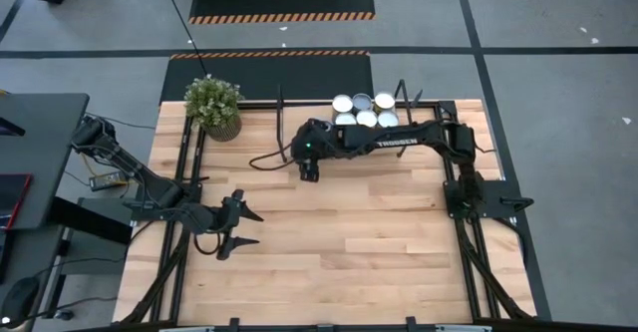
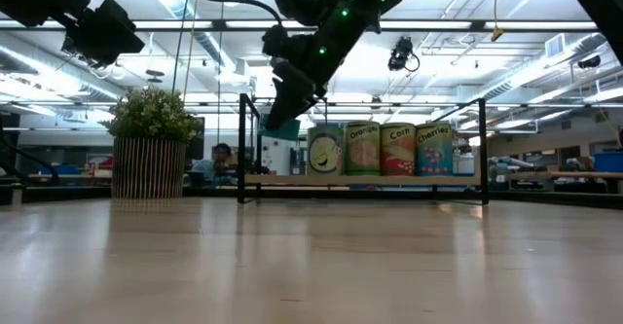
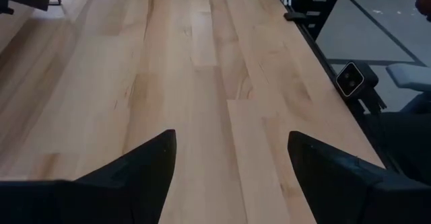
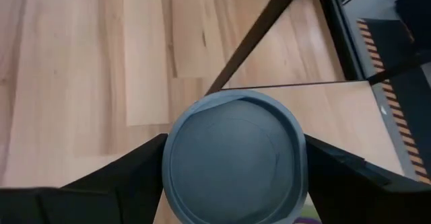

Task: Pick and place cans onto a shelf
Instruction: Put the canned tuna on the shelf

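My right gripper (image 1: 309, 165) reaches in from the table's right and is shut on a can with a blue-grey top (image 4: 232, 157). It holds the can in the air near the left end of the shelf (image 2: 360, 180). In the low view the can's teal side (image 2: 283, 126) shows below the fingers, above the board's height. Several cans (image 1: 365, 111) stand upright on the shelf board at the far middle of the table; they show as a row in the low view (image 2: 380, 149). My left gripper (image 1: 244, 227) is open and empty, high over the table's near left part. My right gripper pinches the can between its two fingers, one on each side of the round wall just under the top rim (image 4: 168, 158). The fingers (image 4: 128, 173) come from above and point down. The can is lifted clear of table and shelf, its top toward the wrist.
A potted green plant (image 1: 213, 106) stands at the far left, beside the shelf's left posts (image 1: 280, 101). A black post (image 4: 256, 39) and the shelf's corner (image 4: 316, 109) lie just beyond the held can. Bare planks (image 1: 349, 232) fill the table's middle and near part.
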